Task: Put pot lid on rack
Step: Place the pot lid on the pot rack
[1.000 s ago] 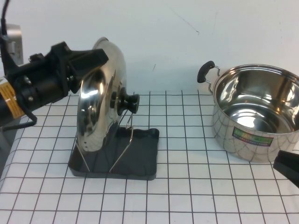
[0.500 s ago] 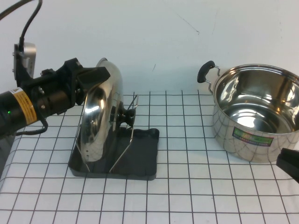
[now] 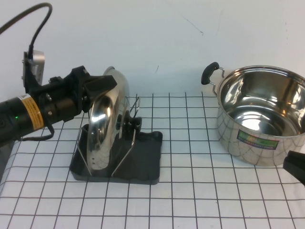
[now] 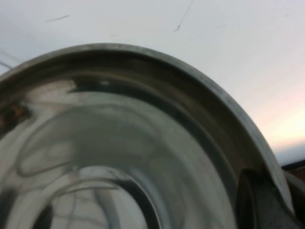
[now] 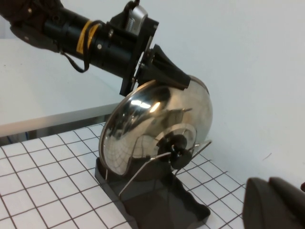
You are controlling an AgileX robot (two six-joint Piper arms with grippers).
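Pot lid (image 3: pixel 106 125) stands on edge in the rack (image 3: pixel 125 143), my left gripper (image 3: pixel 102 85) clamped on its upper rim; my right gripper (image 3: pixel 295 169), fingers unreadable, sits beside the pot (image 3: pixel 259 114).

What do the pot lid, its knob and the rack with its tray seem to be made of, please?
The pot lid, gripped at its rim by the left gripper, looks like polished stainless steel, mirror-like with reflections. Its knob looks like matte black plastic. The rack seems bent silver wire on a dark grey, probably plastic tray. The right gripper sits parked by the pot.
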